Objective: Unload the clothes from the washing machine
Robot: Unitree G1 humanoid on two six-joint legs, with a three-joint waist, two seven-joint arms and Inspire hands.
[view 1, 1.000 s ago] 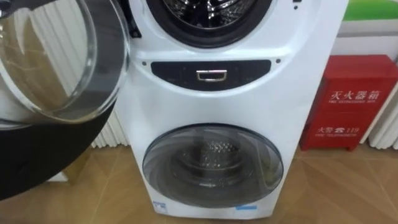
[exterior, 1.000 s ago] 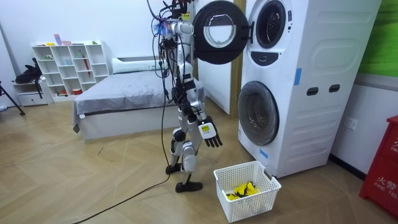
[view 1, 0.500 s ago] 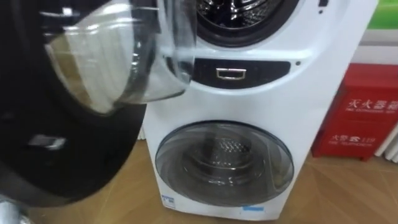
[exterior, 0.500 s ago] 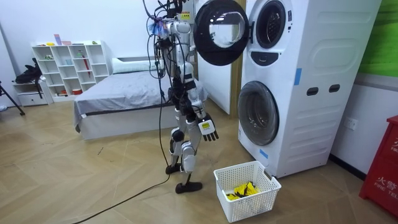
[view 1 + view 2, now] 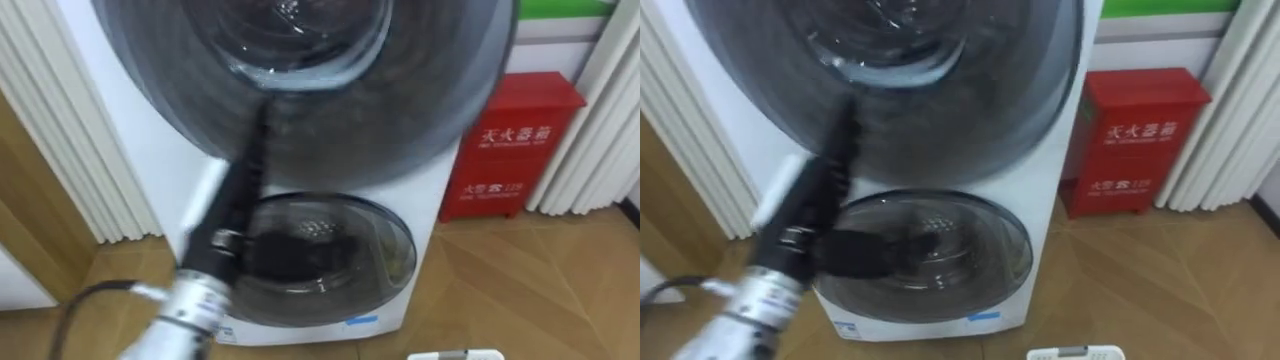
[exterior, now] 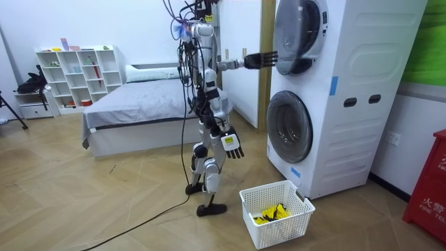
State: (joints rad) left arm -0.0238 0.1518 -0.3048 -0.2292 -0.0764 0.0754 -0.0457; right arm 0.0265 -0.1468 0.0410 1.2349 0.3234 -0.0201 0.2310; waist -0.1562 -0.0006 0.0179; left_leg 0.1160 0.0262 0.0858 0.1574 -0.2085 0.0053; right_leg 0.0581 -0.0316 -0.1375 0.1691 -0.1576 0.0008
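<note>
At the room view's left, a white shelf (image 6: 77,70) stands by the wall, with a bed (image 6: 132,111) next to it. The robot stands upright on the wood floor between the bed and the stacked washer (image 6: 348,90), facing the machine.

Its left arm is raised straight out at shoulder height. The left hand (image 6: 261,59) has its fingers (image 6: 270,56) straight and held together, their tips against the upper door (image 6: 293,35). The door lies nearly flat to the washer's front; whether it is latched cannot be told. In the eye views this arm rises from the lower left across the grey upper door (image 5: 300,80).

The right hand (image 6: 232,145) hangs at hip level, fingers loosely spread and holding nothing.

The lower door (image 5: 320,255) is shut. The clothes (image 6: 270,213), yellow and black, lie in a white basket (image 6: 275,192) on the floor before the washer. They are below the right hand and well apart from both hands.

A red box (image 5: 510,150) stands right of the machine.
</note>
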